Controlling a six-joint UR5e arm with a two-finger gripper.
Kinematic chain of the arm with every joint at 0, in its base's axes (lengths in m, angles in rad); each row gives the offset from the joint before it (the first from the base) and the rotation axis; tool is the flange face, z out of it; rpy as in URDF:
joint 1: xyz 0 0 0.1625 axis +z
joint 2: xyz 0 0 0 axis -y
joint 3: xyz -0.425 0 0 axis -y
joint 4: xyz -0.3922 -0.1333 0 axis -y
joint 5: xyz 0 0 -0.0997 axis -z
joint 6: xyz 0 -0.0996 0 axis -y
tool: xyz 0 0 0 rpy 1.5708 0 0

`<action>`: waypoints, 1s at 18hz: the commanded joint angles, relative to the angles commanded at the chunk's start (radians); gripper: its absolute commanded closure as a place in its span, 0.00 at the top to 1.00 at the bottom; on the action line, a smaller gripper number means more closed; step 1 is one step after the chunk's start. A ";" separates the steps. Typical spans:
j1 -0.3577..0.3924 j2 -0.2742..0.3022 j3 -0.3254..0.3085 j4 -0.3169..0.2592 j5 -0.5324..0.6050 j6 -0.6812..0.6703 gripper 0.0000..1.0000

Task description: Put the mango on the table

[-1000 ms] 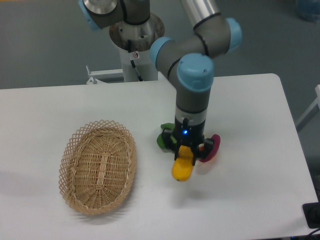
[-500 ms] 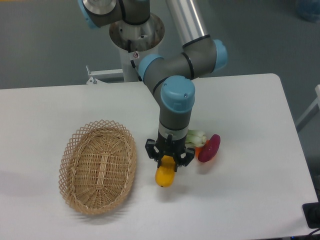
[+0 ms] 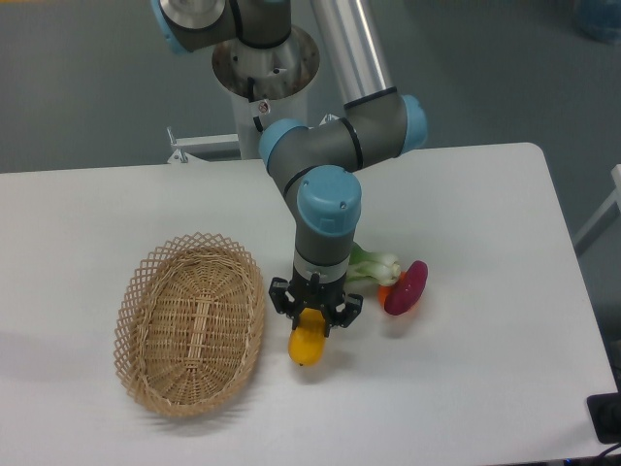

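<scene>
- The robot's hand (image 3: pixel 312 320) points straight down over the white counter (image 3: pixel 466 388), its two fingers closed around the upper part of the mango (image 3: pixel 308 345).
- The mango, yellow shading to orange, hangs from the hand with its lower end low over the counter; whether it touches the surface cannot be told from this view.
- Just to one side of the hand, toward the picture's left, lies an oval wicker basket (image 3: pixel 191 323); its rim is near the mango but apart from it.
- On the hand's other side lie a green leafy vegetable (image 3: pixel 374 266) and a dark red oval piece (image 3: pixel 406 287), close together, near the hand and not touching it.
- The step in hand appears to be the set-down. To do it well, the hand should lower straight down until the fruit rests on bare counter, keeping off the basket rim.
- The fingers should part only once the mango bears on the surface; it is rounded and smooth, so a release from above may send it rolling toward the basket or the vegetables.
- A straight upward retreat would avoid nudging it.
</scene>
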 joint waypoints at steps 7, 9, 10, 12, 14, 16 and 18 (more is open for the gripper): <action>-0.002 0.000 0.002 0.003 0.002 0.008 0.59; 0.000 0.001 0.005 0.005 0.002 0.009 0.68; 0.000 0.001 0.009 0.003 0.002 0.011 0.77; 0.000 0.001 0.018 0.005 0.002 0.011 1.00; 0.000 0.005 0.028 0.003 0.002 0.012 1.00; 0.000 0.005 0.029 0.003 0.003 0.014 1.00; 0.000 0.008 0.049 0.002 0.008 0.028 1.00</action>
